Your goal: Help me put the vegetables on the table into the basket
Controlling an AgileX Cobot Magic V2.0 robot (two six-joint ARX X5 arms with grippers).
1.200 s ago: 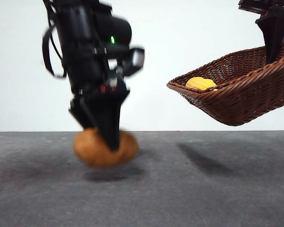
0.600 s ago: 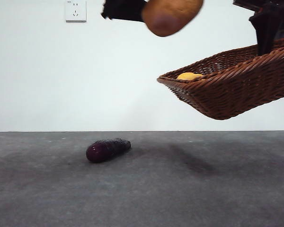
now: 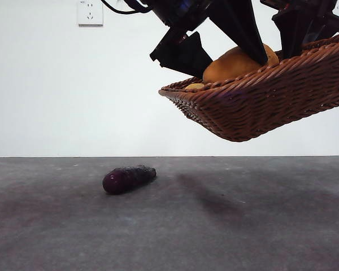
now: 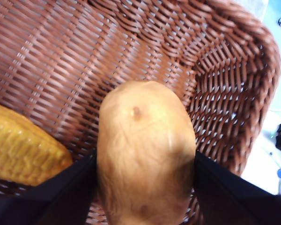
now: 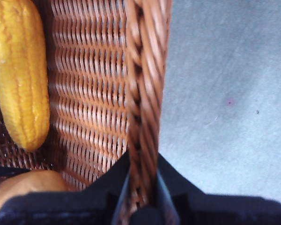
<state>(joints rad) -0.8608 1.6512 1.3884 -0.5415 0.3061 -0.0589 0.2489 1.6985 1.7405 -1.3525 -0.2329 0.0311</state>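
Note:
The brown wicker basket hangs tilted in the air above the table. My right gripper is shut on its braided rim; in the front view it is the dark gripper at the top right. My left gripper is shut on the orange-brown potato and holds it low inside the basket. From the front, the potato shows above the rim. The yellow bumpy piece lies on the basket floor beside it. A dark purple vegetable lies on the table.
A white wall with a socket stands behind the table. The basket's shadow falls on the grey surface under it.
My left gripper lifted the potato off the table, carried it up and right, and lowered it into the basket. The basket shifted left. The purple vegetable came into sight.

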